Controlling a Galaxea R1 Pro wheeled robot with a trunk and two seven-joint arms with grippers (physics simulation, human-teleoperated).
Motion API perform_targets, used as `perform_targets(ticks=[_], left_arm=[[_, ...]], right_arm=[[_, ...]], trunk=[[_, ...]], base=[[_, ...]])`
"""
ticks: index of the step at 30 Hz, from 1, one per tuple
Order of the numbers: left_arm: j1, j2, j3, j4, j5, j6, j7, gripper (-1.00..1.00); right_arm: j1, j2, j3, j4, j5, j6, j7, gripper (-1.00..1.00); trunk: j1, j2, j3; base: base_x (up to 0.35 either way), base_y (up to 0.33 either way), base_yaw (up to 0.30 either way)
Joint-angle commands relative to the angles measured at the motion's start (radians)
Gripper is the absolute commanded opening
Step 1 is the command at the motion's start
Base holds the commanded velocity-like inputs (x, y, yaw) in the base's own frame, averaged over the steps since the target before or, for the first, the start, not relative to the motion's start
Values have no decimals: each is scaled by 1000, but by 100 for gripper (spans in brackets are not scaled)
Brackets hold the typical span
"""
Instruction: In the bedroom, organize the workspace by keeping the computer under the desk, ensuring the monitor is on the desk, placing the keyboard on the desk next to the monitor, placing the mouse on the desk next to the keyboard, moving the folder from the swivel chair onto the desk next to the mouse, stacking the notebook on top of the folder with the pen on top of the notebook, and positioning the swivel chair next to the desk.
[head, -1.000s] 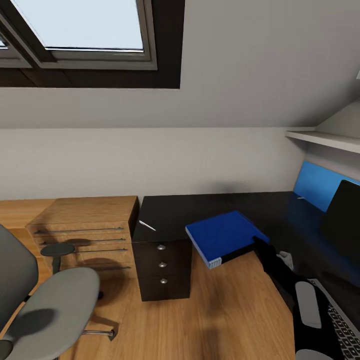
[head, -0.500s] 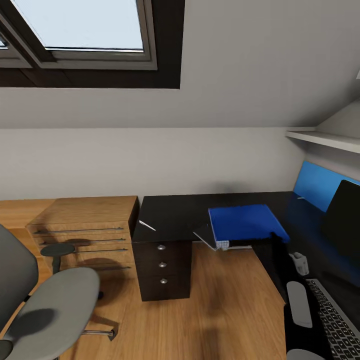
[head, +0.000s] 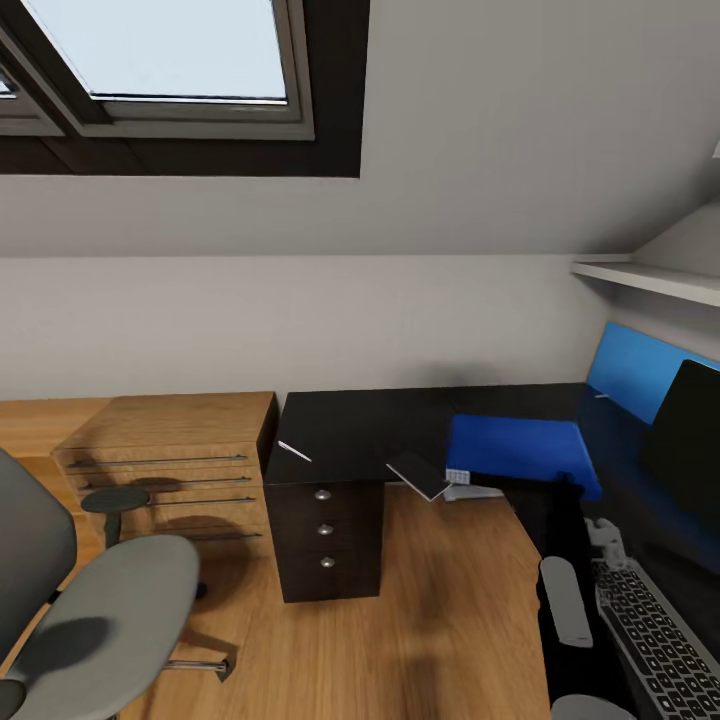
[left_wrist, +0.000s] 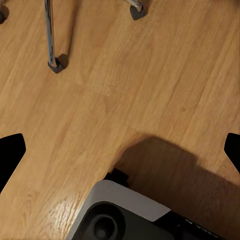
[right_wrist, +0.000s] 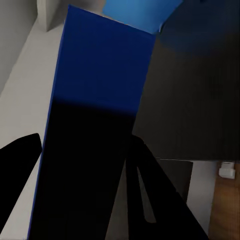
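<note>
Now that my right arm has swung the flat, smooth blue folder (head: 520, 450) rightward from over the floor to above the glossy black surface (head: 350, 430), my right fingers (right_wrist: 82, 165) stay clamped on its near edge, so lowering looks next; my left fingers (left_wrist: 120, 150) hang spread, empty.
</note>
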Motion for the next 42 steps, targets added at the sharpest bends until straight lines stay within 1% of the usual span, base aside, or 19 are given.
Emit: perform_targets(ticks=[1, 2, 4, 5, 8, 9, 13, 16, 17, 18, 19, 22, 32, 34, 36, 37, 39, 41, 42], left_arm=[[0, 0, 1, -1, 7, -1, 2, 100], [0, 0, 1, -1, 7, -1, 2, 100], [0, 0, 0, -1, 7, -1, 2, 100], [0, 0, 0, -1, 7, -1, 2, 100], [0, 0, 0, -1, 7, -1, 2, 100], [0, 0, 0, -1, 7, -1, 2, 100], [0, 0, 0, -1, 7, -1, 2, 100], [0, 0, 0, -1, 7, -1, 2, 100], [0, 0, 0, -1, 7, -1, 2, 100], [0, 0, -3, -1, 7, -3, 2, 100], [0, 0, -22, 12, 7, -46, 2, 100], [0, 0, -50, 46, 7, -84, 2, 100], [0, 0, -58, 55, 7, -95, 2, 100], [0, 0, -58, 56, 7, -96, 2, 100], [0, 0, -59, 56, 7, -95, 2, 100], [0, 0, -58, 56, 7, -95, 2, 100], [0, 0, -58, 56, 7, -95, 2, 100], [0, 0, -58, 56, 7, -95, 2, 100], [0, 0, -58, 56, 7, -95, 2, 100]], right_arm=[[-1, 0, 21, 8, -7, -23, -6, -100], [-1, 0, 31, 11, -7, -30, -6, -100], [-1, -1, 69, 18, -8, -48, -6, -100], [-1, -1, 107, 21, -8, -55, -6, -100], [-1, -1, 132, 22, -8, -58, -6, -100], [-1, 0, 160, 23, -8, -60, -6, -100], [-1, 0, 169, 23, -8, -61, -6, -100], [-1, 0, 171, 24, -47, -63, -5, -100], [-1, 0, 171, 23, -80, -63, -1, -100], [-1, -1, 171, 23, -95, -64, 24, -100], [-1, -1, 170, 23, -99, -64, 34, -100], [-1, -1, 168, 25, -101, -64, 36, -100], [-1, -3, 166, 46, -130, -70, 35, -100], [-1, -3, 167, 52, -132, -97, 33, -100], [-1, -3, 167, 77, -134, -184, 21, -100], [-1, -3, 167, 87, -134, -208, 13, -100], [-1, -3, 167, 95, -136, -232, 3, -100], [-1, -3, 166, 102, -138, -268, -18, -100], [-1, -3, 167, 107, -149, -308, -46, -100]], trunk=[[0, -1, -2], [0, -1, -2], [0, -1, -2], [0, -1, -2], [0, -1, -2], [0, -1, -2], [0, -1, -2], [0, -1, -2], [0, -1, -2], [0, -1, -2], [0, -1, -2], [0, -1, -2], [0, -1, -2], [0, -1, -2], [0, -1, -2], [0, -1, -2], [0, -1, -2], [0, -1, -2], [0, -1, -2]], base=[[0, 0, 0], [0, 0, 0], [0, 0, 0], [0, 0, 0], [0, 0, 0], [0, 0, 0], [0, 0, 0], [0, 0, 0], [0, 0, 0], [115, 0, 0], [274, 0, 0], [307, 0, 0], [277, 0, 0], [224, -7, 0], [96, -21, 0], [36, -8, 0], [26, -6, 0], [13, -3, 0], [6, -1, 0]])
